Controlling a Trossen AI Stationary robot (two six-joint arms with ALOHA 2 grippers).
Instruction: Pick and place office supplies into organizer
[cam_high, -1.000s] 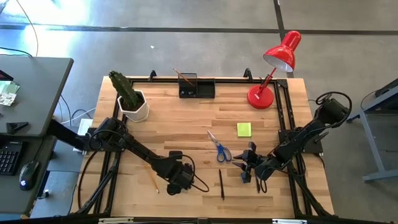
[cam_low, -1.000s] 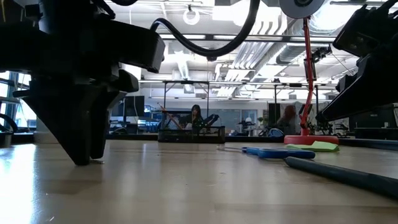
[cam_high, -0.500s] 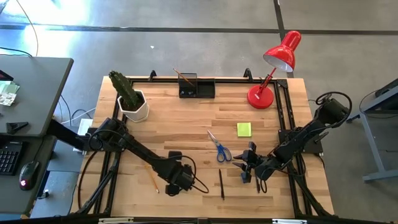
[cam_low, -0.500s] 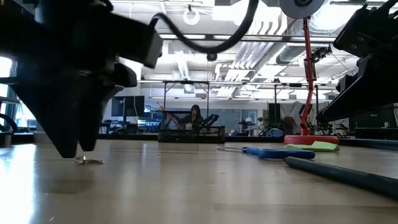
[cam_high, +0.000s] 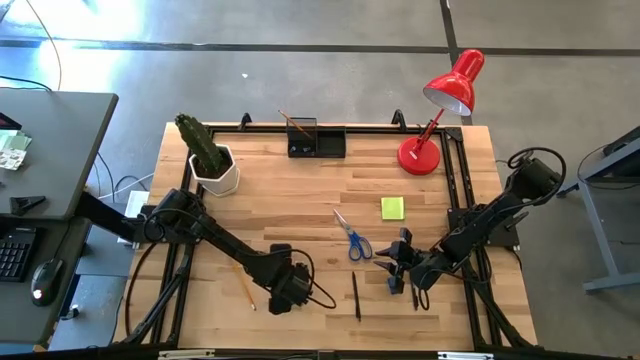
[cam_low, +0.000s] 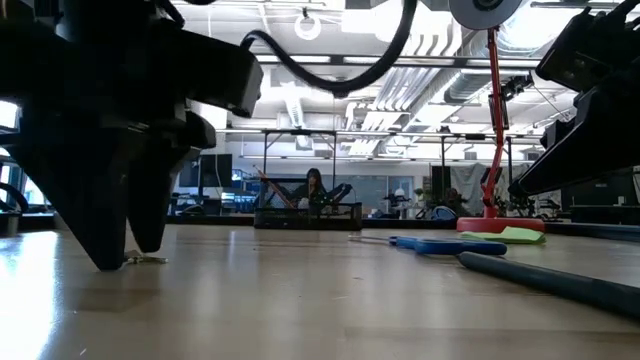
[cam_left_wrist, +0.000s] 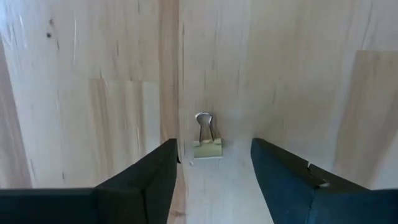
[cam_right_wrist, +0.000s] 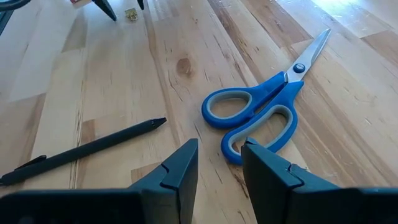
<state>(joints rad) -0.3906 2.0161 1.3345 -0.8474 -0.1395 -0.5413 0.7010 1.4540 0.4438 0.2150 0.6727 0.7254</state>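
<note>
My left gripper (cam_left_wrist: 214, 171) is straddling, fingers apart, the binder clip (cam_left_wrist: 207, 142); closing off-centre is risking flicking it away.

A robotics lab or open workshop, probably: a wooden table (cam_high: 300, 200) on polished concrete floor (cam_high: 300, 60), exposed ceiling ducts and strip lights (cam_low: 330, 100), and a side desk with keyboard (cam_high: 15, 255) and mouse (cam_high: 44, 281).

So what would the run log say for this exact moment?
left gripper: open, straddling binder clip on table | right gripper: open, waiting by scissors
</note>
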